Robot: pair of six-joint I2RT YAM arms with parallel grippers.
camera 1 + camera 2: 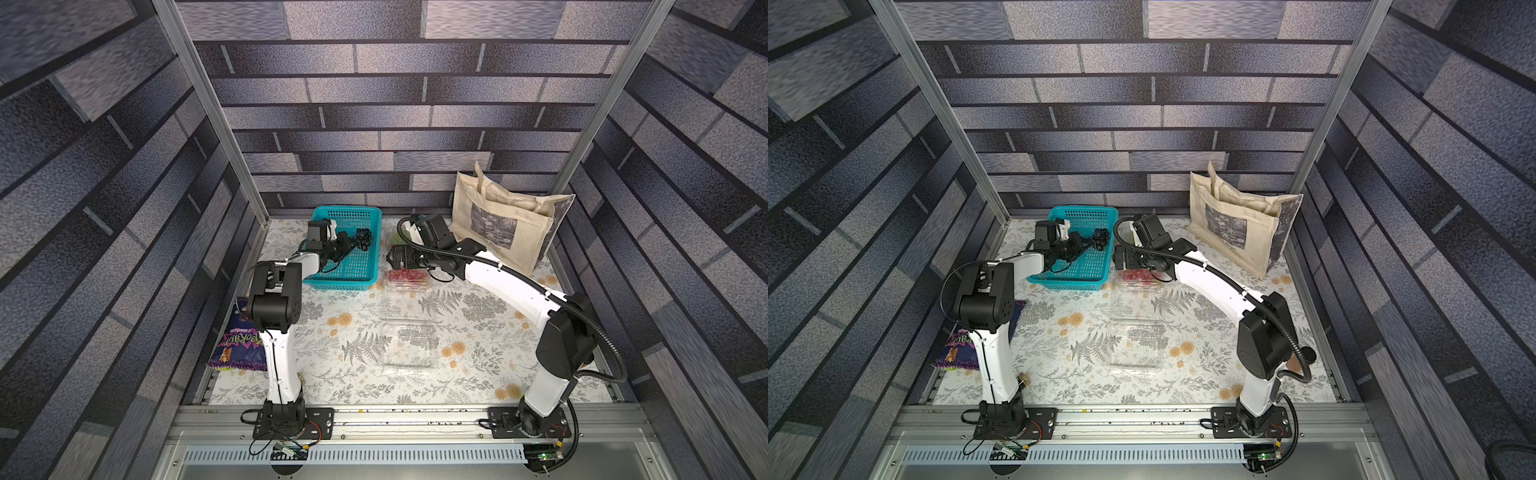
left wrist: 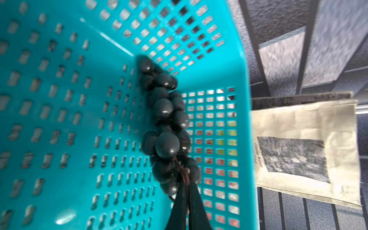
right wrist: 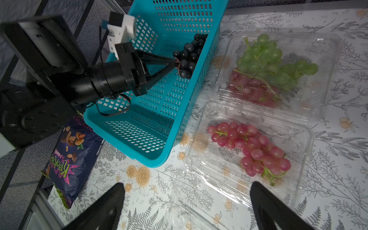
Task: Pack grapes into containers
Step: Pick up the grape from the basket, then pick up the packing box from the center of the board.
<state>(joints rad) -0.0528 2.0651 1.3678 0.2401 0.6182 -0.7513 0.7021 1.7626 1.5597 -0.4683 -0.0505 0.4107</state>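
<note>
Left gripper [image 2: 186, 182] is pinched tight on the brown stem of the black-purple bunch [image 2: 167, 111], which trails out from its fingertips inside the basket. Whether the grapes rest on the basket floor cannot be told. Right gripper [image 3: 187, 185] hangs with its jaws spread wide and nothing between them, over the clear boxes just to the right of the left gripper.

The beige tote bag [image 1: 498, 224] stands beyond the right gripper and off to its right, close to the back wall and well apart from the left gripper. The teal basket [image 1: 340, 284] surrounds the left gripper, and its right-hand wall lies between the held bunch and the right gripper. The dark blue snack bag [image 3: 73, 155] lies on the table well behind the left gripper, beside that arm.

Three clear containers sit in a row to the right of the basket. The empty container [image 1: 409, 343] lies well behind both grippers. The near container [image 3: 219, 175] lies open just below and ahead of the right gripper, with a red bunch [image 3: 249, 147] inside it. The far container [image 3: 322, 59], just beyond that one, holds a green bunch [image 3: 264, 57] lying on top of a second red bunch [image 3: 249, 87].
</note>
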